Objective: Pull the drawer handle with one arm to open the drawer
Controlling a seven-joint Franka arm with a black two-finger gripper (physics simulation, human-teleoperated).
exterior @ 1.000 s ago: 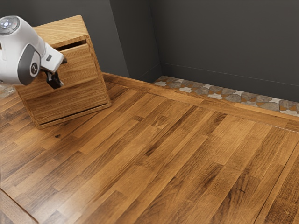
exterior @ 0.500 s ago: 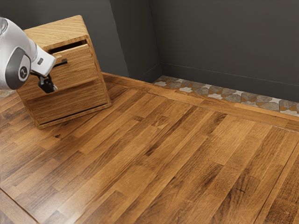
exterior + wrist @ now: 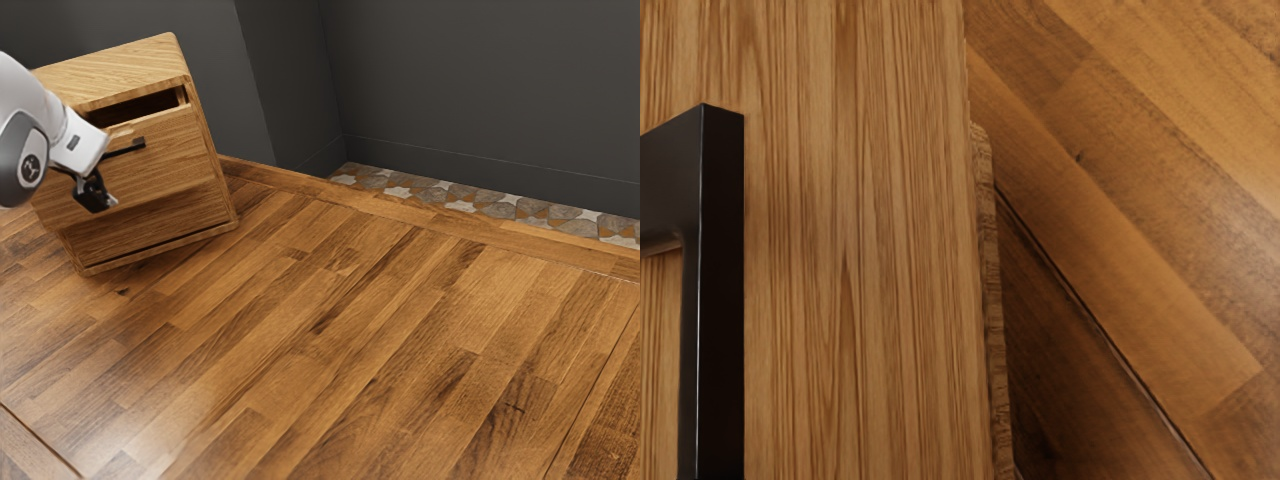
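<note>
**At the cabinet [image 3: 125, 62]: drawer [image 3: 160, 150] part-open, jaws by the handle [image 3: 128, 149]**

Cabinet sits at the far corner of the tabletop [image 3: 350, 330], on the exterior view's left, turned at an angle to the edge. Top drawer is out a little, with a dark gap showing above its front. The lower front is flush. The handle is a thin black bar standing off the drawer front. The arm [image 3: 30, 140] comes in from the exterior view's left. The jaws hang just below the handle's left end, in front of the drawer. Can't tell if they are clenched, released or on the bar. Wrist view: handle [image 3: 710, 300] runs close along the drawer front [image 3: 860, 250], corner bend visible. The front's edge stands proud of the cabinet, tabletop [image 3: 1140, 200] beyond.
</note>
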